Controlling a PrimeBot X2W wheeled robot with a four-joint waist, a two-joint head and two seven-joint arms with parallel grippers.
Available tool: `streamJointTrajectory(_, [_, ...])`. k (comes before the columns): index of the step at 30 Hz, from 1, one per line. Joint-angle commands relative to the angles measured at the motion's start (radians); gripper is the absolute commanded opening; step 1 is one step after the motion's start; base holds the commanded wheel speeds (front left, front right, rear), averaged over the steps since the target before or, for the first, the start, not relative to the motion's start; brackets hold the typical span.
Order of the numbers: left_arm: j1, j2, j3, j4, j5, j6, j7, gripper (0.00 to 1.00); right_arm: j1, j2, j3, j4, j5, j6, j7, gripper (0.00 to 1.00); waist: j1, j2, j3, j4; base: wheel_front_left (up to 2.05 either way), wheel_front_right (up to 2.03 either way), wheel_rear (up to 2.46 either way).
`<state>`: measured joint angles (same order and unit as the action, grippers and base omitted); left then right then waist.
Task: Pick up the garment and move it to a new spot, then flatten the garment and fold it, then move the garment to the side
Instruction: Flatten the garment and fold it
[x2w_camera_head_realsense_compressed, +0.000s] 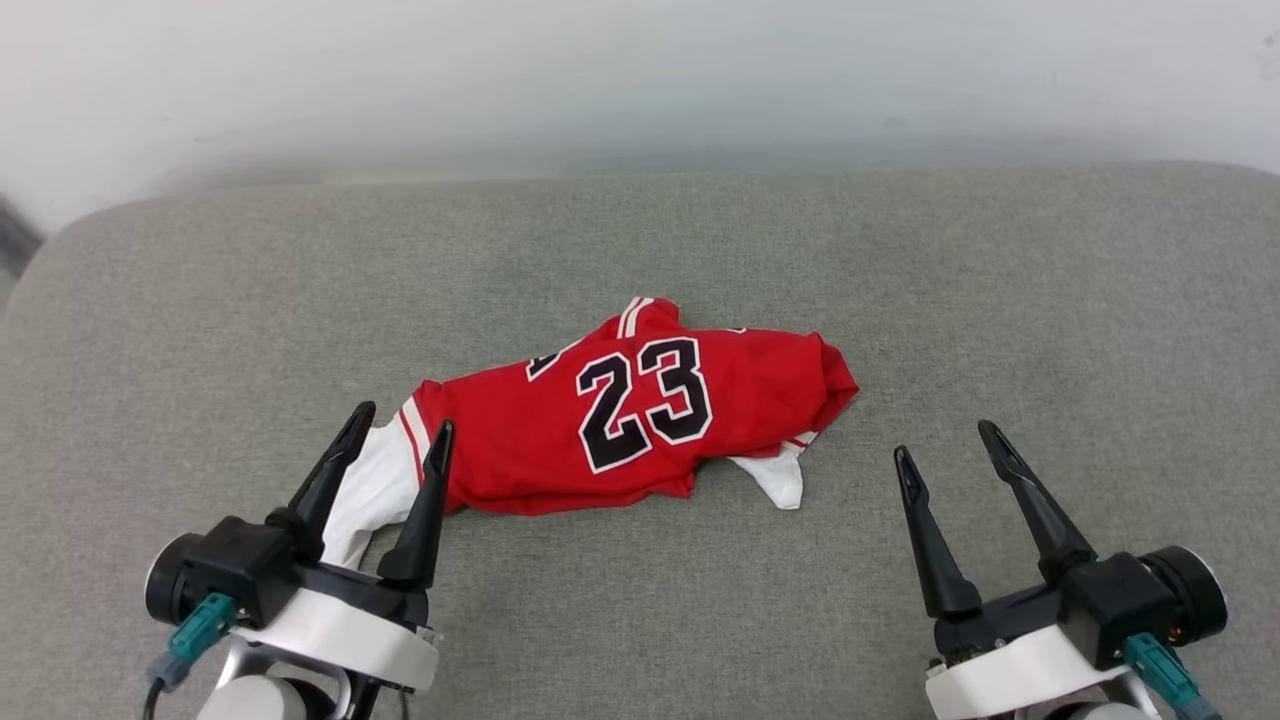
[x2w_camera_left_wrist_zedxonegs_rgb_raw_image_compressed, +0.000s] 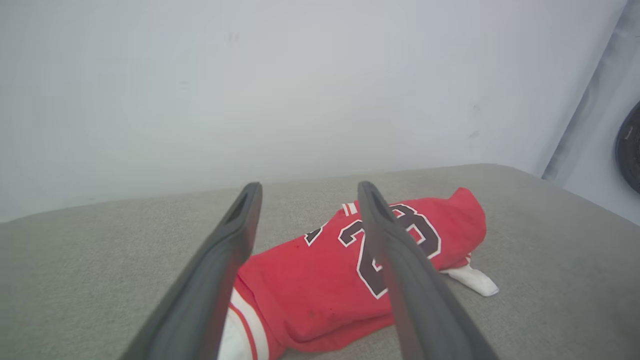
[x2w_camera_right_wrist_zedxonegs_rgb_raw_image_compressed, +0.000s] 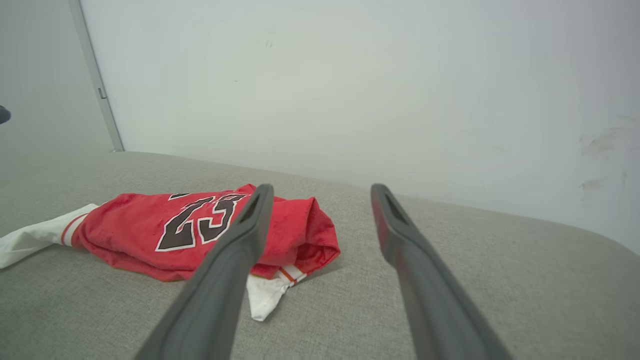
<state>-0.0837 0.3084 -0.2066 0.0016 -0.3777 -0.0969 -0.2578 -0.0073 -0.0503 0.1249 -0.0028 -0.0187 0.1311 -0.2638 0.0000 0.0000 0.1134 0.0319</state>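
— Garment (x2w_camera_head_realsense_compressed: 620, 420) position?
— Lies crumpled near the middle of the grey surface (x2w_camera_head_realsense_compressed: 900, 280), "23" print up, one white sleeve trailing toward 8 o'clock.
— Left end effector (x2w_camera_head_realsense_compressed: 405, 418)?
— Sits at 8 o'clock of the heap, fingers spread either side of that sleeve, gripping nothing.
— Right end effector (x2w_camera_head_realsense_compressed: 943, 438)?
— Hovers at 4 o'clock, apart from the cloth, fingers spread wide, empty.
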Motion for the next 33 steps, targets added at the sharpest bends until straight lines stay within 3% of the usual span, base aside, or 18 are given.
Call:
streamJointTrajectory(1, [0.01, -0.002, -0.003, -0.008, 0.013, -0.002, -0.004, 1.0, 0.009, 0.0, -0.003, -0.003, 0.004, -0.001, -0.001, 1.0, 0.0, 0.0, -0.007, 0.005, 0.0, 0.0, 0.0])
streamJointTrajectory(5, [0.023, -0.015, -0.011, -0.042, 0.069, -0.005, -0.009, 1.0, 0.019, -0.006, -0.018, -0.013, -0.003, -0.001, -0.001, 1.0, 0.0, 0.0, -0.016, 0.019, 0.0, 0.0, 0.0])
streamJointTrajectory(9, [0.044, -0.04, -0.005, -0.071, 0.094, -0.008, -0.007, 1.0, -0.011, -0.06, 0.011, 0.019, 0.011, -0.001, 0.044, 1.0, 0.0, 0.0, -0.004, 0.04, 0.0, 0.0, 0.0])
streamJointTrajectory(13, [0.039, -0.063, -0.003, -0.072, 0.108, -0.015, -0.007, 1.0, -0.091, -0.181, 0.134, 0.024, 0.091, -0.001, 0.264, 1.0, 0.0, 0.0, 0.022, 0.064, 0.0, 0.0, 0.0])
streamJointTrajectory(19, [0.007, -0.076, -0.023, -0.016, 0.094, -0.025, -0.008, 1.0, -0.258, -0.365, 0.332, -0.01, 0.324, -0.001, 0.678, 1.0, 0.0, 0.0, 0.07, 0.106, 0.0, 0.0, 0.0])
streamJointTrajectory(23, [-0.019, -0.087, -0.034, -0.006, 0.089, -0.03, -0.008, 1.0, -0.354, -0.407, 0.392, 0.002, 0.449, -0.001, 0.881, 1.0, 0.0, 0.0, 0.101, 0.145, 0.0, 0.0, 0.0])
streamJointTrajectory(26, [-0.036, -0.097, -0.042, 0.0, 0.087, -0.032, -0.008, 1.0, -0.41, -0.418, 0.419, 0.037, 0.48, -0.001, 0.979, 1.0, 0.0, 0.0, 0.123, 0.176, 0.0, 0.0, 0.0])
streamJointTrajectory(33, [-0.059, -0.109, -0.052, 0.011, 0.087, -0.033, -0.008, 1.0, -0.469, -0.424, 0.444, 0.149, 0.465, -0.001, 1.026, 1.0, 0.0, 0.0, 0.155, 0.231, 0.0, 0.0, 0.0])
